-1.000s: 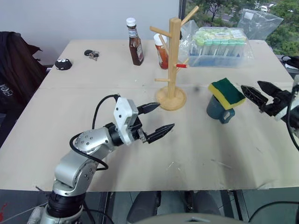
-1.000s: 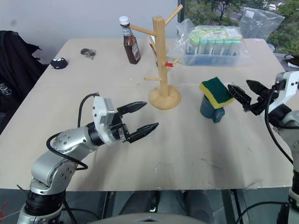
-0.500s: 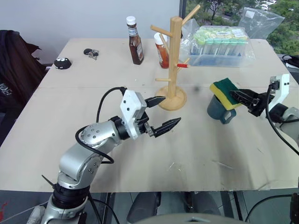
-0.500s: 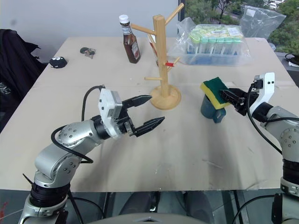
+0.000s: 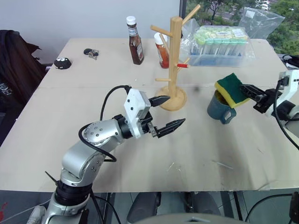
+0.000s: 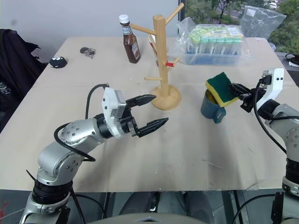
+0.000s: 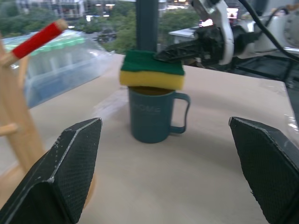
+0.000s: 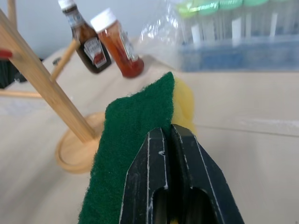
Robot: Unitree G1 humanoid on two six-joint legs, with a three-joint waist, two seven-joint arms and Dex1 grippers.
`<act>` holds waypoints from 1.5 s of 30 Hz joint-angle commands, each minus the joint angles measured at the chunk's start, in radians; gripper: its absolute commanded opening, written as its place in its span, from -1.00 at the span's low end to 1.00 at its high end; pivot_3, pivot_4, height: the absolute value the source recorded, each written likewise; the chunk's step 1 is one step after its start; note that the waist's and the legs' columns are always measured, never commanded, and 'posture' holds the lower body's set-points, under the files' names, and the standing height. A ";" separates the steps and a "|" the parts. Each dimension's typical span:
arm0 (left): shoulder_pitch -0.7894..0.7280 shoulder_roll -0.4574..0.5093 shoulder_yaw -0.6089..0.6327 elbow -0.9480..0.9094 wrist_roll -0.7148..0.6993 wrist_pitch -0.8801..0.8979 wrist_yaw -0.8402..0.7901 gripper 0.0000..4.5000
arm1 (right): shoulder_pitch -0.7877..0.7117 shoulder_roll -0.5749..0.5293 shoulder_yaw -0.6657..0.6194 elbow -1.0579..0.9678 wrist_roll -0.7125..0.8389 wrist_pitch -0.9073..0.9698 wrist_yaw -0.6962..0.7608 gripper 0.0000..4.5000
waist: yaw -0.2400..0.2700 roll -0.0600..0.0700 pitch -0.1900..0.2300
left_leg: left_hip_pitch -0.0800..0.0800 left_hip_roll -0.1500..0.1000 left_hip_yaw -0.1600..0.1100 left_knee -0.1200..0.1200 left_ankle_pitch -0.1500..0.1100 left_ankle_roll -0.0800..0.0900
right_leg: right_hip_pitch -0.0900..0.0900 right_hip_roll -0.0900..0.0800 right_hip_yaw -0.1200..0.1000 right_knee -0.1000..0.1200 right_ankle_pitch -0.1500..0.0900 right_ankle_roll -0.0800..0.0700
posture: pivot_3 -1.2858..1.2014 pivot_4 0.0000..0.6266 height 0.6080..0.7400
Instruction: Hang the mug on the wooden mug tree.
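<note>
Black fingers of the left gripper gape wide, aimed level at the mug, upright just right of the tree, handle facing the robot; the nearer right gripper pinches the sponge atop it.

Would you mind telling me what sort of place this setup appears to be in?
Probably an office or lab test bench: a plain table set by a window overlooking trees, with staged props like the wooden mug tree.

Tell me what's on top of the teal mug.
A yellow-and-green sponge tilts over the mug, pinched by the right gripper. A sliver of yellow interior shows; the rest is covered.
</note>
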 commanded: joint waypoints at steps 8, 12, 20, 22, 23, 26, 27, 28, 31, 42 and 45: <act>-0.121 -0.042 -0.100 0.052 -0.013 0.027 -0.080 1.00 | 0.163 -0.041 -0.273 -0.068 0.073 -0.003 -0.039 -0.98 | 0.009 0.000 0.000 | -0.001 -0.001 -0.002 0.000 0.000 0.001 | 0.001 0.000 -0.001 0.000 0.000 0.000 | 0.03 -0.52 1.00; -0.185 -0.091 -0.138 0.102 -0.015 0.044 -0.093 1.00 | 0.271 -0.029 -0.337 -0.034 0.042 -0.024 -0.047 -0.98 | -0.001 0.000 0.000 | 0.000 -0.001 0.000 0.001 0.000 0.001 | 0.001 0.000 0.000 0.000 0.000 0.000 | 0.03 -0.52 1.00; -0.238 -0.120 -0.168 0.163 0.021 0.020 -0.138 1.00 | 0.436 0.008 -0.299 0.058 -0.139 -0.160 -0.031 -0.98 | -0.006 0.001 -0.001 | 0.002 0.000 0.003 0.001 -0.002 0.004 | 0.001 0.001 0.003 0.004 0.000 0.000 | 0.03 -0.52 1.00; -0.240 -0.119 -0.166 0.166 0.028 0.018 -0.145 1.00 | 0.445 0.011 -0.295 0.070 -0.171 -0.192 -0.026 -0.98 | -0.007 0.002 -0.001 | 0.003 0.000 0.004 0.001 -0.002 0.004 | 0.001 0.001 0.004 0.004 0.000 0.000 | 0.03 -0.52 1.00; -0.241 -0.119 -0.165 0.169 0.031 0.017 -0.148 1.00 | 0.449 0.010 -0.296 0.072 -0.183 -0.207 -0.020 -0.87 | -0.007 0.002 -0.001 | 0.003 0.000 0.005 0.002 -0.002 0.004 | 0.001 0.001 0.004 0.004 0.000 0.001 | 0.03 -0.52 1.00; -0.241 -0.114 -0.160 0.171 0.040 0.016 -0.156 1.00 | 0.457 0.018 -0.323 0.058 -0.211 -0.252 -0.031 -0.46 | -0.008 0.002 -0.001 | 0.004 0.000 0.005 0.002 -0.002 0.004 | 0.001 0.001 0.005 0.005 0.000 0.001 | 0.03 -0.52 1.00; -0.239 -0.110 -0.157 0.170 0.042 0.018 -0.157 1.00 | 0.464 0.019 -0.327 0.045 -0.224 -0.268 -0.035 -0.19 | -0.008 0.002 -0.001 | 0.004 0.000 0.005 0.002 -0.002 0.004 | 0.001 0.002 0.005 0.005 0.000 0.001 | 0.03 -0.52 1.00; -0.236 -0.106 -0.155 0.170 0.044 0.019 -0.159 1.00 | 0.472 0.019 -0.326 0.021 -0.233 -0.278 -0.038 0.04 | -0.007 0.002 -0.001 | 0.004 0.000 0.005 0.002 -0.001 0.003 | 0.001 0.002 0.005 0.005 0.000 0.001 | 0.03 -0.52 1.00; -0.225 -0.084 -0.150 0.170 0.055 0.016 -0.167 1.00 | 0.509 0.034 -0.299 -0.121 -0.207 -0.250 -0.046 0.60 | -0.007 0.002 -0.001 | 0.004 0.000 0.004 0.002 0.000 0.001 | 0.001 0.002 0.004 0.006 0.000 0.001 | 0.03 -0.52 1.00; -0.207 0.002 -0.148 0.161 0.125 0.028 -0.159 1.00 | 0.465 0.230 0.117 -0.535 -0.223 -0.023 -0.377 0.60 | -0.008 0.002 -0.001 | 0.003 0.000 0.002 0.003 0.000 0.001 | 0.001 0.002 0.004 0.006 0.000 0.001 | 0.03 -0.52 1.00; -0.221 0.029 -0.159 0.158 0.179 0.044 -0.129 1.00 | 0.440 0.286 0.186 -0.528 -0.294 -0.019 -0.452 0.60 | -0.002 0.002 -0.001 | 0.003 0.000 0.001 0.002 0.000 0.000 | 0.000 0.002 0.003 0.006 0.000 0.000 | 0.03 -0.52 1.00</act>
